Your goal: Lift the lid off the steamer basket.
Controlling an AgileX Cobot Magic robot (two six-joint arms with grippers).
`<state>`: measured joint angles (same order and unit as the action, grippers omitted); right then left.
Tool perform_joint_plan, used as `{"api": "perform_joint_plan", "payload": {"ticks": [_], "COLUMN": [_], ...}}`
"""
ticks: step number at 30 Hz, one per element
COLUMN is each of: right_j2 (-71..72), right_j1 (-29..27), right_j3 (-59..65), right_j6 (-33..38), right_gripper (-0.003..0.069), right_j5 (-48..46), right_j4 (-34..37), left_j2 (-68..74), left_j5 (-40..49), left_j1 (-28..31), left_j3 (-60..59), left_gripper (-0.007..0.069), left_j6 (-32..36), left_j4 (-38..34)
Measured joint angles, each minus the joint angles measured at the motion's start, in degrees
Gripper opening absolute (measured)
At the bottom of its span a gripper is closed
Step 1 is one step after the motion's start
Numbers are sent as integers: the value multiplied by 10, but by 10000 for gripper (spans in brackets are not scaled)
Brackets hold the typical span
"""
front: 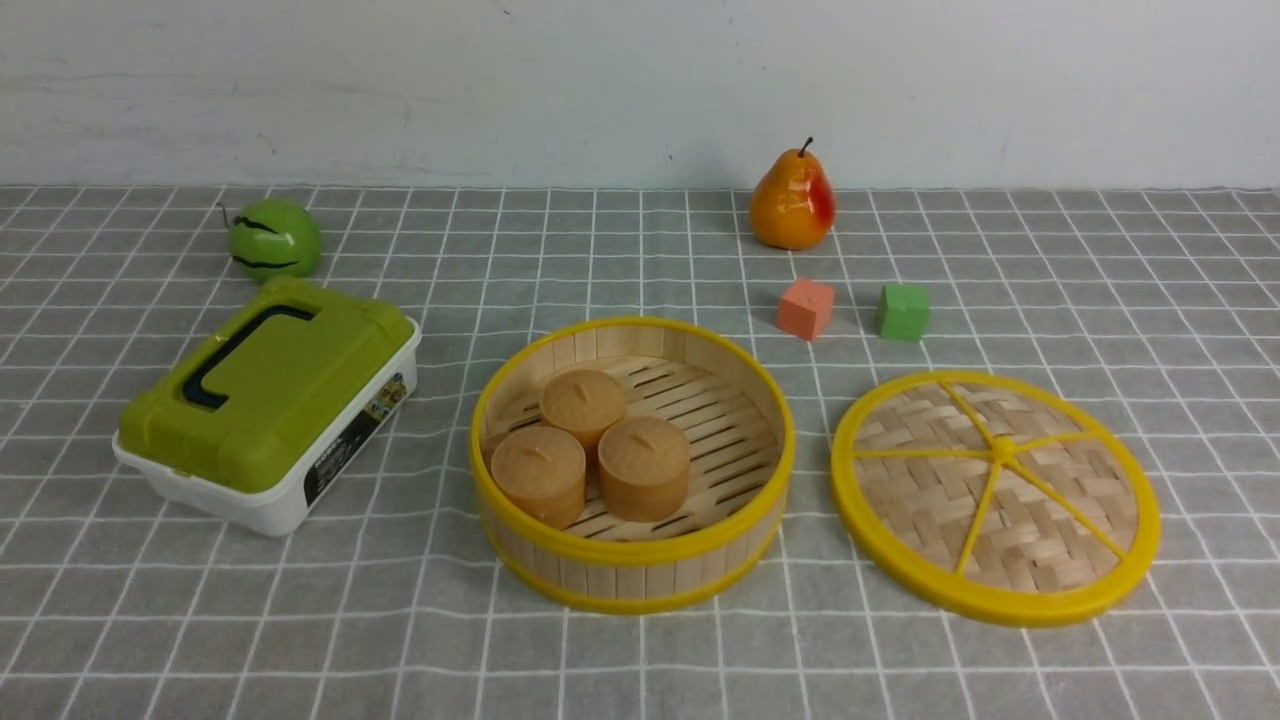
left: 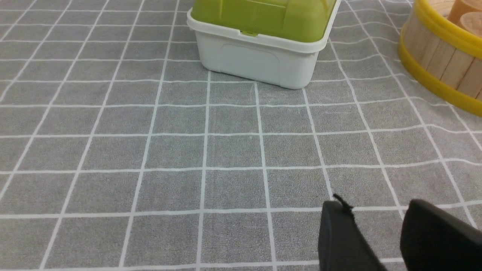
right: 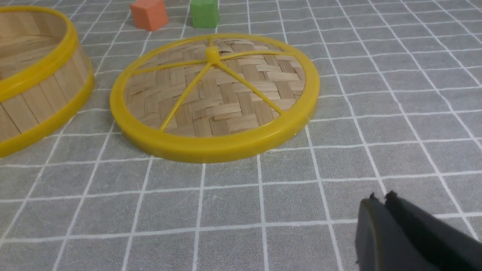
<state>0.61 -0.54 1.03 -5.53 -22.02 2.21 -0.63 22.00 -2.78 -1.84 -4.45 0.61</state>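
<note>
Only the fingertips of each end effector show. The left end effector (left: 376,210) has two matte black, flat, blunt-tipped fingers, one with a frayed wisp at its corner. The right end effector (right: 380,199) has two similar black fingers with slightly ragged tips.

The table (front: 640,660), covered in grey cloth with a white grid, carried the open steamer basket (front: 632,570) at its middle. The lid (front: 995,497) lay flat just beside it. A green-topped white box (front: 268,410), green ball (front: 274,238), pear (front: 792,202), orange cube (front: 805,308) and green cube (front: 903,311) also rested there.
</note>
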Motion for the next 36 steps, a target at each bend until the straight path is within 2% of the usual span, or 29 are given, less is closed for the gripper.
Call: {"api": "perform_joint_plan", "payload": {"ticks": [36], "right_j2": [0], "right_j1": [0], "right_j3": [0], "right_j6": [0], "right_gripper": [44], "right_j5": [-3], "right_j4": [3], "left_j2": [0], "left_j5": [0], "left_j1": [0], "left_j3": [0], "left_gripper": [239], "left_j6": [0], "left_j4": [0]}}
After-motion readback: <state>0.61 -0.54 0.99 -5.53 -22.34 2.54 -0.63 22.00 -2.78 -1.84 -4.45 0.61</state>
